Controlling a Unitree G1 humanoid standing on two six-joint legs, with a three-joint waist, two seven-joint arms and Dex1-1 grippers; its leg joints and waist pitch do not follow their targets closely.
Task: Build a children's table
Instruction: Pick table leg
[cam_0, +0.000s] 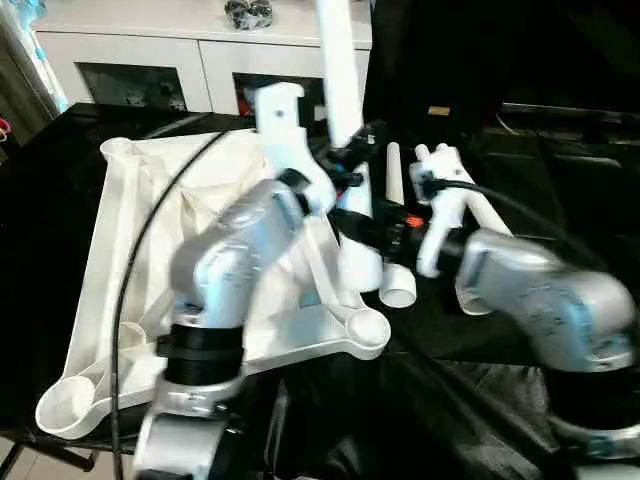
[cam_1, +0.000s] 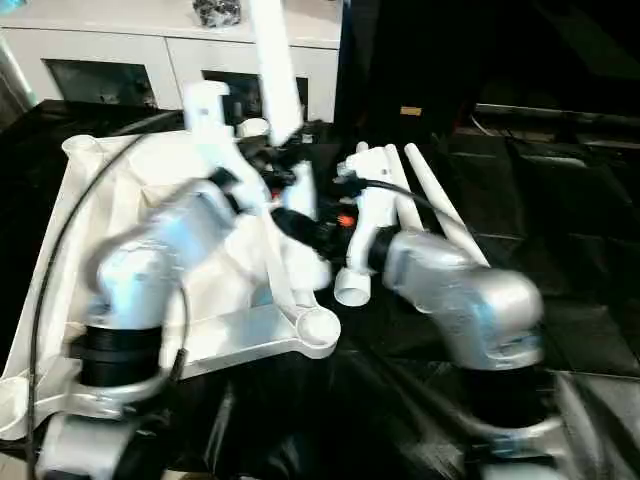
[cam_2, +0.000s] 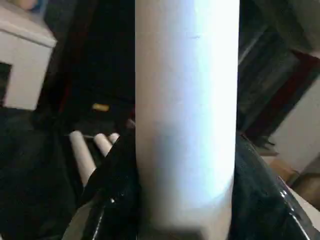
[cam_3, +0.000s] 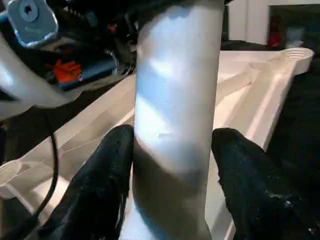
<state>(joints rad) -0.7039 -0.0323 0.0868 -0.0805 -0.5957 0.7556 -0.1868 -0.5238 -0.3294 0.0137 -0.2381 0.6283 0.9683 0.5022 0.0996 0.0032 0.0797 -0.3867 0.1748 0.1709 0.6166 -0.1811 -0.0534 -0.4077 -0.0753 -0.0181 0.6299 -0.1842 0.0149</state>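
Tabletop (cam_0: 120, 260) lies ribs-up on the black-draped bench so sockets face upward. One leg (cam_0: 340, 90) stands upright by the near right corner, left gripper (cam_2: 185, 200) and right gripper (cam_3: 175, 165) both clamped on it, presumably seating it. Spare legs (cam_1: 430, 190) lie just beside.

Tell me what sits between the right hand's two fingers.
A white table leg stands upright between the right hand's black fingers, which press its sides, as the right wrist view shows. Behind it lies the tabletop's ribbed underside.
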